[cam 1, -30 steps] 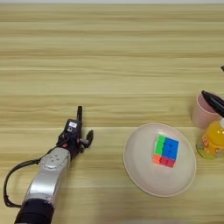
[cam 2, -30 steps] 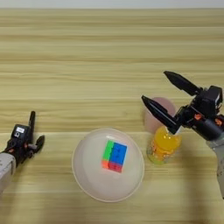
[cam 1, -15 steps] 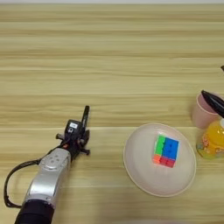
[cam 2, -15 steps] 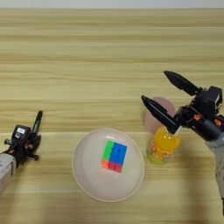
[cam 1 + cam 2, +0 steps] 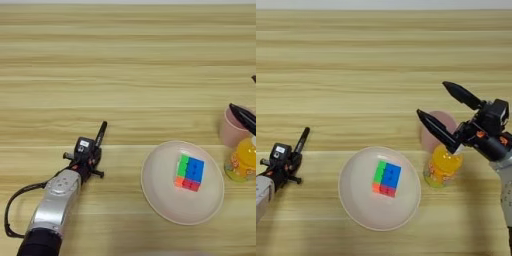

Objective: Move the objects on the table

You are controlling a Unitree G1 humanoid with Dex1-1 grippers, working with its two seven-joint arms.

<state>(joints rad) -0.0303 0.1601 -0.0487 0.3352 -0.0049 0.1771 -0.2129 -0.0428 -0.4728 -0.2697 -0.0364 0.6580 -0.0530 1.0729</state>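
Since the earlier frame your left gripper point(image 5: 98, 140) has stayed at about the same spot on the table point(image 5: 125, 60), its tip swinging from straight ahead to a slant toward the plate point(image 5: 183, 182); your right arm has not shifted. The left gripper's fingers lie together as one dark line with no gap showing, and whether a slim pen is pinched in there cannot be told (no separate marker pen shows anywhere on the wood).

Your right gripper point(image 5: 448, 114) is spread wide, one finger reaching out over bare table behind the pink cup point(image 5: 436, 130), the other over the cup. It grips nothing: the lower fingertip looks to be just at the cup's left edge, but contact is hard to judge from above.

The bottle stands upright, just right of the plate's rim and touching or nearly touching the cup behind it. It lies directly below and a little to the robot's left of the right gripper, well apart from the left one, so the right arm is plainly the nearer. Its long axis is vertical, so you would likely have to bring the open fingers down around its sides.

The puzzle cube point(image 5: 387, 178) sits on the plate, clear of both arms.
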